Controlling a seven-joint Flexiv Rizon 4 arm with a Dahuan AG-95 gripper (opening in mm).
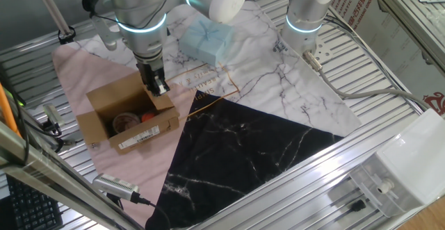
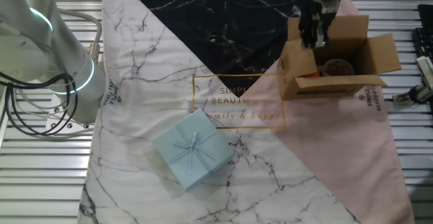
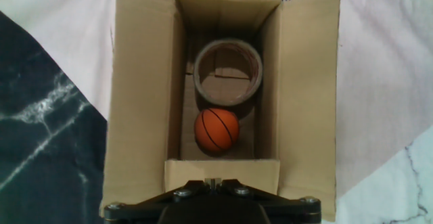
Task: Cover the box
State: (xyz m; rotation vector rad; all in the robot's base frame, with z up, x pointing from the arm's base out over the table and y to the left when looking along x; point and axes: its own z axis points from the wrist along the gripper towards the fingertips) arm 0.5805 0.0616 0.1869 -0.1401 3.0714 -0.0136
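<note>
Three flaps of the box (image 1: 128, 115) are standing or splaying open and the end flap by the gripper is folded inward, so the covering is only beginning. The brown corrugated carton is sitting on the pink part of a marbled cloth (image 1: 278, 84) spread over the ribbed metal desk (image 1: 389, 70), its white label facing outward on one long side. The gripper (image 1: 157, 85) is hovering at one short end, right at the small end flap (image 3: 222, 170). Whether the jaws are together or pinching that flap, I cannot tell: the hand view is showing only the black base of the hand.

My reading is that the end flap is being worked first; the next move would call for pushing it further down over the opening, then dealing with the long side flaps. Inside, a cardboard tape roll (image 3: 227, 72) and a small orange ball (image 3: 216, 129) are lying low, probably beneath the fold line. A pale blue ribboned package (image 2: 193, 149) is resting well apart on the white marble area.
</note>
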